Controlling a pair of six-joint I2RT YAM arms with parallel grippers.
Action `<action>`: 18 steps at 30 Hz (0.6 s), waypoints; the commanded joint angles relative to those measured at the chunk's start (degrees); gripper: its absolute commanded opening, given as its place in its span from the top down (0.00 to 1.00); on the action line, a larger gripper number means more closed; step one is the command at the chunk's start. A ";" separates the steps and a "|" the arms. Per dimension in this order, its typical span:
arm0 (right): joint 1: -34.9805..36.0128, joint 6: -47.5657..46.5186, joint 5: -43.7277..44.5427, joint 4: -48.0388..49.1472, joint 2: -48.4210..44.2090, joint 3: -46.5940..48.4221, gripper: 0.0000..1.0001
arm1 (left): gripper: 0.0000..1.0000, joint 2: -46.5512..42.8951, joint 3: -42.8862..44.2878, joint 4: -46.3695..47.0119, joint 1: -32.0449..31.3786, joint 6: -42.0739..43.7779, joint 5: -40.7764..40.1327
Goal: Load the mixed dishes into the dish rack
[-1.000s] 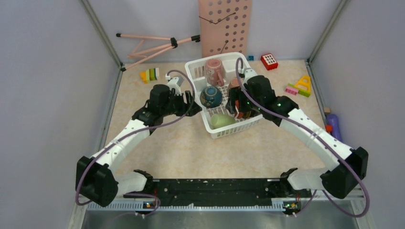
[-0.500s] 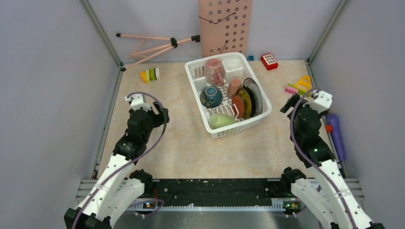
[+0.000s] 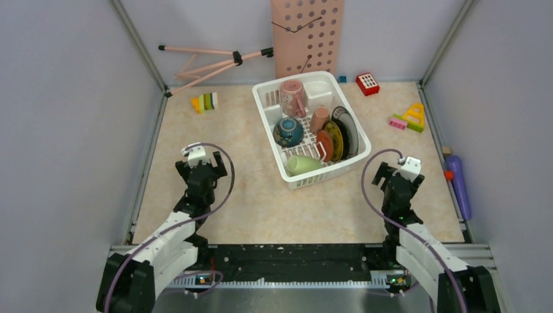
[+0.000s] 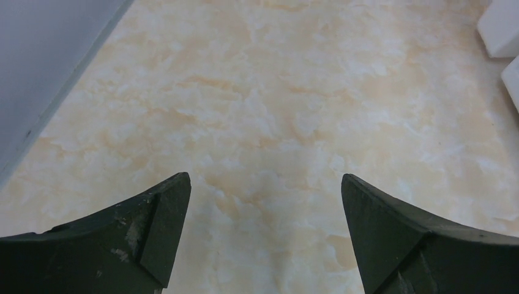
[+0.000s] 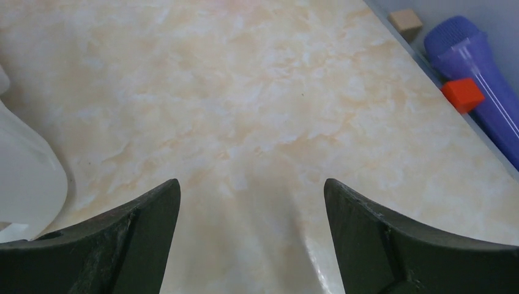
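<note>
Left gripper (image 4: 263, 202), 8 o'clock on table (image 3: 261, 208): jaws wide apart, empty. Right gripper (image 5: 252, 202), 4 o'clock: likewise wide, empty. Dish rack (image 3: 329, 174), 12 o'clock, well apart from left gripper, close to right, holds bowl (image 3: 287, 132), plates (image 3: 340, 135), pink mug (image 3: 293, 96).

Pegboard (image 3: 307, 36), purple bottle (image 3: 458, 186), blocks (image 3: 368, 83), perhaps tripod (image 3: 209, 62)

Bright, even light is cast from above, and only faint, soft shadows are thrown on the counter (image 3: 261, 208). The overhead view is rendered sharp; in the wrist views, close edges are slightly blurred.
</note>
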 commanded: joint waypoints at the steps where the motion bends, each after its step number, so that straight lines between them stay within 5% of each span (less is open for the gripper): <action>1: -0.99 -6.25 -5.14 26.17 9.02 -1.23 0.15 | 0.02 4.40 -8.76 28.72 1.79 10.59 3.23; 2: -1.03 -6.31 -5.13 27.48 11.58 -0.46 0.15 | 0.02 6.73 -11.77 36.68 2.92 13.99 9.49; 4: -1.66 -6.55 -5.17 36.36 16.49 -0.51 0.15 | 0.03 12.83 -12.75 46.63 3.87 16.57 9.73; 6: -2.55 -7.04 -8.23 41.84 21.26 -0.18 0.15 | 0.02 16.80 -10.16 46.58 5.23 16.10 10.39; 11: -3.48 -8.38 -15.10 37.59 30.56 7.45 0.17 | 0.05 24.69 -2.82 43.40 10.96 14.36 13.29; 14: -4.21 -9.56 -15.49 46.81 37.29 6.37 0.20 | 0.06 26.92 -2.57 44.23 12.74 14.49 16.31; 16: -4.22 -10.43 -15.53 58.02 44.00 4.88 0.21 | 0.08 32.95 -5.33 55.20 14.00 14.21 16.88; 18: -5.03 -9.98 -18.50 49.47 41.91 6.99 0.21 | 0.05 38.31 -6.84 66.51 14.22 15.64 16.13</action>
